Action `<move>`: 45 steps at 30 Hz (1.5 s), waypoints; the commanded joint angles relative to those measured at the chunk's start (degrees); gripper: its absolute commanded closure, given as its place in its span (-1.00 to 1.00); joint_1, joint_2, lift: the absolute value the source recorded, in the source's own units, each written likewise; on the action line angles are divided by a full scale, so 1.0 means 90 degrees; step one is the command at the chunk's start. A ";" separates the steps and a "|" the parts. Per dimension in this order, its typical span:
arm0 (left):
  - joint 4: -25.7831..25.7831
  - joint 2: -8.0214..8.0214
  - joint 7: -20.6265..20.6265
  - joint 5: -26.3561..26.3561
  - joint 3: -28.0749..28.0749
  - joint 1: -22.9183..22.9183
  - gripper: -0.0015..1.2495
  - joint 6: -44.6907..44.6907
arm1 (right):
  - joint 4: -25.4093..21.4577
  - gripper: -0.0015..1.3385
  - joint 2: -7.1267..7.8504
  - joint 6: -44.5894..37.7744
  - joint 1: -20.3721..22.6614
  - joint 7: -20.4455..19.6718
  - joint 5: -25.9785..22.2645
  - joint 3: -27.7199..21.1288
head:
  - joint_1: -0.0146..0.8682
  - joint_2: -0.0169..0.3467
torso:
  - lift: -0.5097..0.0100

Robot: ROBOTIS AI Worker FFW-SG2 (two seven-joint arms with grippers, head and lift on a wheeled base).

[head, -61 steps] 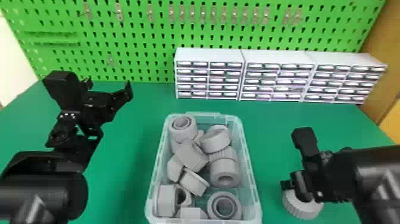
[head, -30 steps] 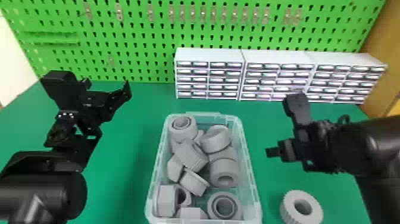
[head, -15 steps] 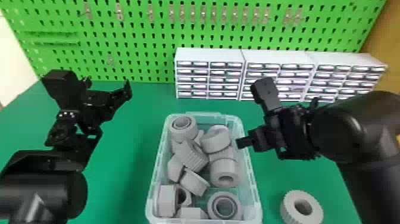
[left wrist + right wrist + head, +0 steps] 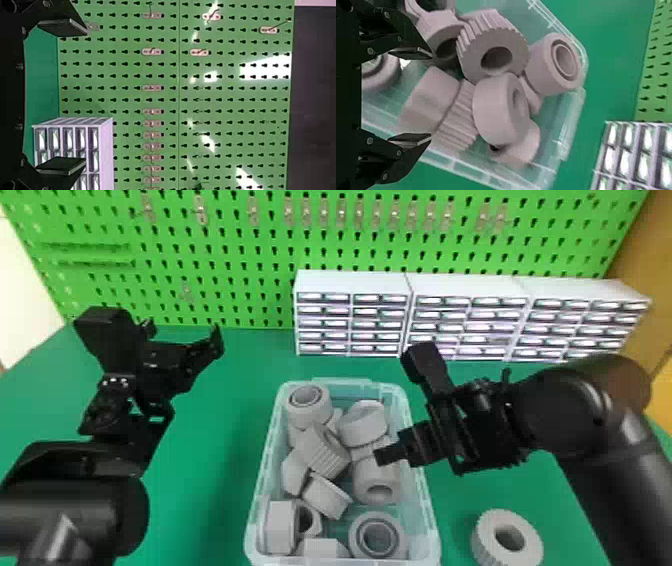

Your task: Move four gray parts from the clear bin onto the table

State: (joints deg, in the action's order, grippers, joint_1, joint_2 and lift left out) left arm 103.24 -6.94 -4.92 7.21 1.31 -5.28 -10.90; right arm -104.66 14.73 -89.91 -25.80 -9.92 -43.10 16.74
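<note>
The right gripper [image 4: 430, 96] is over the three o'clock side of the clear bin [image 4: 345, 382]; its fingers are widely apart and nothing is between them. The bin holds many gray parts, leaning on each other. One ribbed gray ring [image 4: 484, 535] lies on the table, toward four o'clock from the bin, so I judge that three parts remain to be moved.

The step in hand is, I think, to take the second part. The smooth gray cylinder [image 4: 429, 99] in the bin seems a good choice, because it lies nearly in line with the opening. It is better to centre the opening on it first, and then to descend straight, so that one finger enters between the part and the bin wall without pushing the rim. The ribbed part [image 4: 459, 118] lies close beside it, so the fingers should not pinch both. They should close gently on opposite sides, and the lift should be vertical until the part is above the rim. A flat face down would prevent rolling on the table. The left gripper [image 4: 84, 97], also spread and empty, can wait between ten and eleven o'clock from the bin.
</note>
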 commanded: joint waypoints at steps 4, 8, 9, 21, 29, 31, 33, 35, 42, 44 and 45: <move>-0.0016 0.0000 0.0000 0.0000 -0.0009 -0.0009 -0.78 0.0000 | 0.0222 -0.21 0.0179 0.0254 -0.0054 0.0263 -0.0319 0.0318 | 0.57 -0.72 | 0.77; -0.0026 0.0000 0.0000 0.0000 -0.0019 -0.0019 -0.78 0.0000 | 0.0320 -0.21 0.0179 0.0469 -0.0063 0.0683 -0.0123 0.0347 | 0.57 -0.72 | 0.77; -0.0026 0.0000 0.0000 0.0000 -0.0019 -0.0019 -0.78 0.0000 | 0.0320 -0.21 0.0170 0.0498 -0.0063 0.0800 -0.0016 0.0357 | 0.57 -0.72 | 0.77; -0.0026 0.0000 0.0000 0.0000 -0.0019 -0.0009 -0.78 0.0000 | 0.0515 -0.21 -0.0016 0.0625 -0.0122 0.1425 0.0687 0.0191 | 0.57 -0.72 | 0.77; -0.0026 0.0000 0.0000 0.0000 -0.0028 -0.0009 -0.78 0.0000 | 0.0515 -0.21 0.0004 0.0693 -0.0112 0.1503 0.0687 0.0220 | 0.57 -0.72 | 0.77; -0.0026 0.0000 0.0000 0.0000 -0.0028 -0.0009 -0.78 0.0000 | 0.0515 -0.21 -0.0006 0.0693 -0.0112 0.1513 0.0687 0.0220 | 0.57 -0.72 | 0.77; -0.0026 0.0000 0.0000 0.0000 -0.0028 -0.0009 -0.78 0.0000 | 0.0515 -0.21 -0.0006 0.0693 -0.0112 0.1523 0.0687 0.0220 | 0.57 -0.72 | 0.77; -0.0026 0.0000 0.0000 0.0000 -0.0019 -0.0009 -0.78 0.0000 | 0.0515 -0.21 -0.0016 0.0693 -0.0112 0.1523 0.0687 0.0220 | 0.57 -0.72 | 0.77; -0.0026 0.0000 0.0000 0.0000 -0.0028 -0.0009 -0.78 0.0000 | 0.0515 -0.21 -0.0026 0.0879 -0.0073 0.1552 0.0716 0.0239 | 0.57 -0.72 | 0.77; -0.0026 0.0000 0.0000 0.0000 -0.0019 -0.0009 -0.78 0.0000 | 0.0515 -0.21 -0.0026 0.1064 -0.0024 0.1679 0.0746 0.0230 | 0.57 -0.72 | 0.77; -0.0026 0.0000 0.0000 0.0000 -0.0019 -0.0009 -0.78 0.0000 | 0.0525 -0.21 -0.0026 0.1162 -0.0005 0.1796 0.0804 0.0230 | 0.57 -0.72 | 0.77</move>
State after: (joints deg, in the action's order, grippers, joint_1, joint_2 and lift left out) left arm 103.01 -6.94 -4.92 7.21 1.08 -5.36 -10.90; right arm -100.01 14.47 -82.17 -26.50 4.66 -36.64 18.83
